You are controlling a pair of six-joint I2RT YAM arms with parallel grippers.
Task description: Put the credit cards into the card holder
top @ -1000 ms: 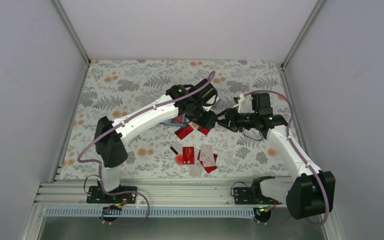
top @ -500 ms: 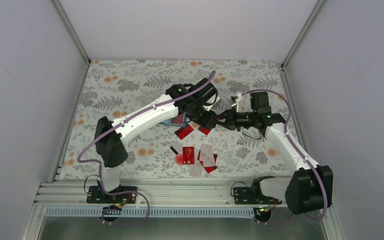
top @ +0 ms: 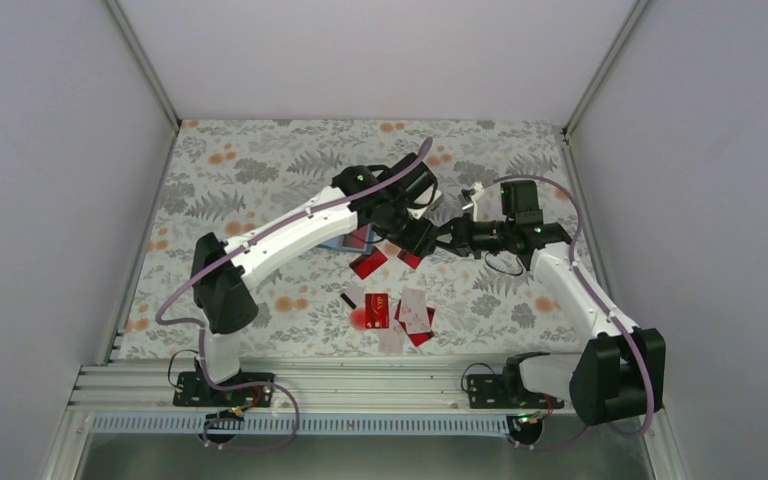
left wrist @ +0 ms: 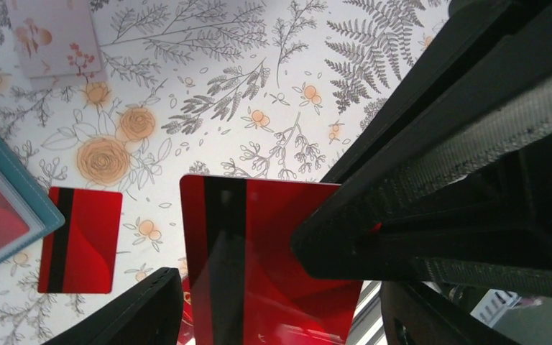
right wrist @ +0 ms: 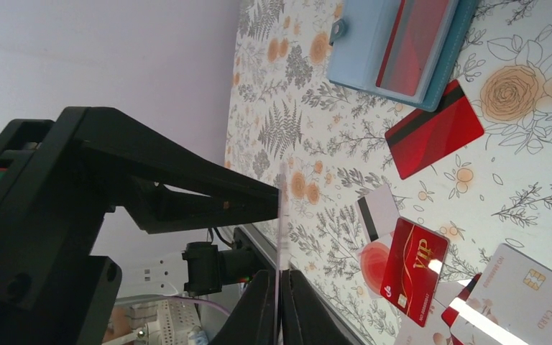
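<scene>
A red credit card [left wrist: 259, 273] with a black stripe hangs in the air between my two grippers. My right gripper [right wrist: 280, 287] is shut on its edge; the card shows edge-on in the right wrist view. My left gripper [left wrist: 280, 309] stands open around it, with its fingers [left wrist: 144, 309] just off the card's sides. The teal card holder [right wrist: 395, 43] lies open on the table with a red card in it. It is partly under my left arm [top: 290, 225]. Another red card [top: 367, 265] lies beside the holder. Several red and white cards [top: 405, 312] lie nearer the front.
A pale flowered card [left wrist: 54, 36] lies apart on the floral tablecloth [top: 250, 170]. A red VIP card [right wrist: 415, 269] and a white VIP card [right wrist: 525, 287] sit in the loose pile. White walls close in the table's left, back and right.
My right gripper has closed onto the red card and shifted slightly left. My left gripper's jaws have widened off the card. The cards on the table have not moved.
</scene>
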